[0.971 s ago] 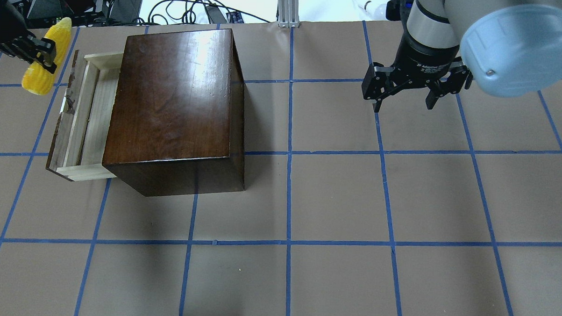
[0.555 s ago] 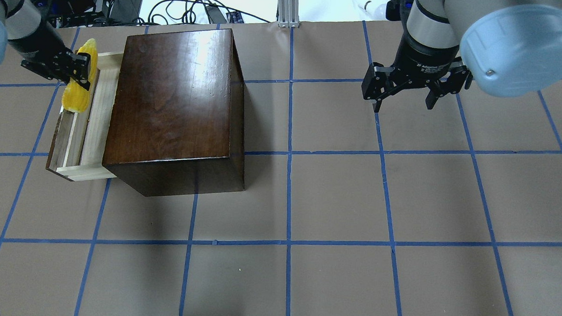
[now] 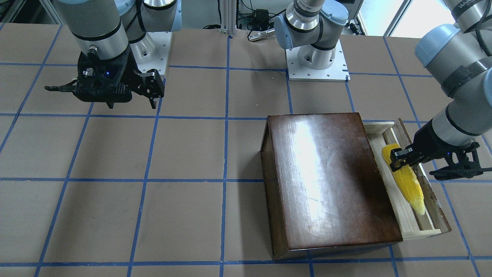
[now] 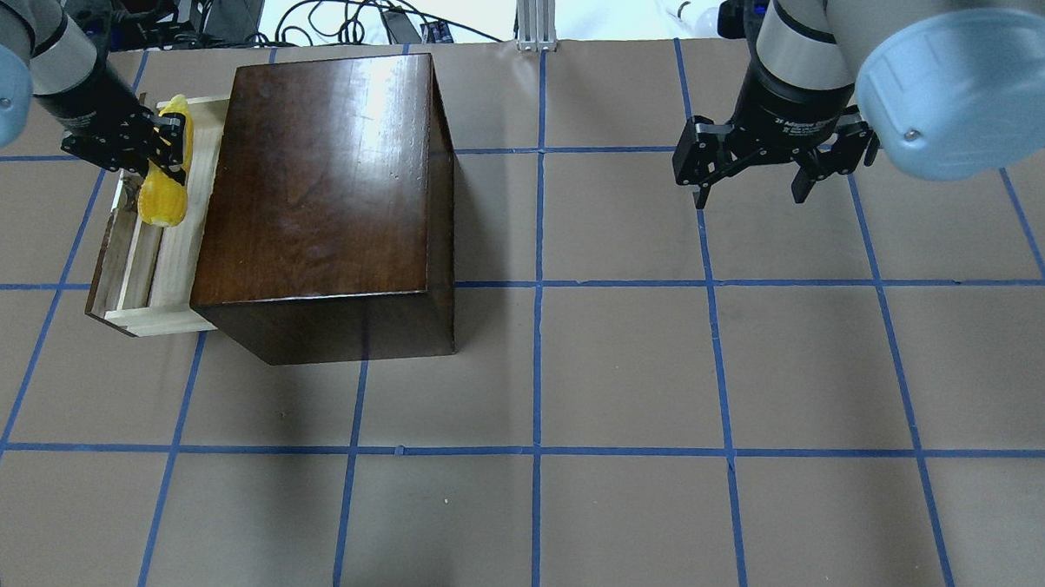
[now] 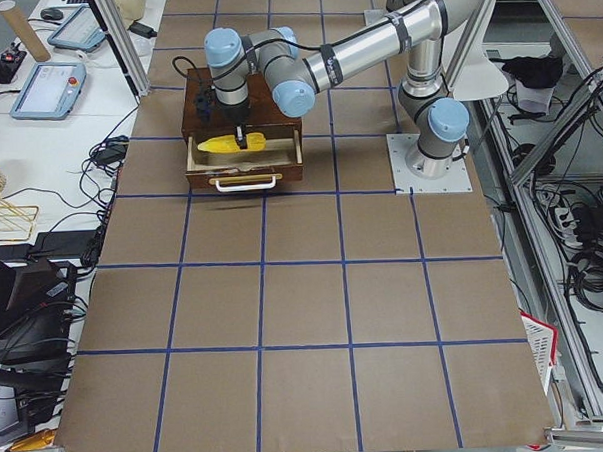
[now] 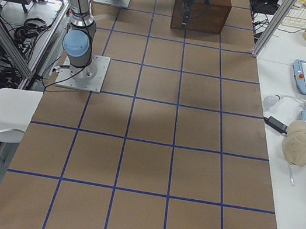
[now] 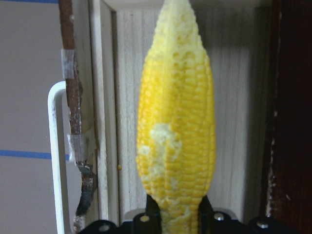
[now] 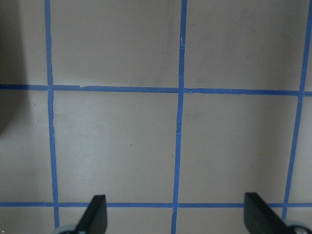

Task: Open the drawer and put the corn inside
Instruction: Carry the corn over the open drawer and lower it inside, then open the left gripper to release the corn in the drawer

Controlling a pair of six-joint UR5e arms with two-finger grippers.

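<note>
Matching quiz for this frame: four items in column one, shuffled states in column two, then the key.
Column 1
1. corn
2. drawer
3. left end effector
4. right end effector

Column 2
A. open, above the table
B. pulled out of the box
C. shut on the corn
D. held lengthwise over the drawer

Pairs: 1-D, 2-B, 3-C, 4-A
</note>
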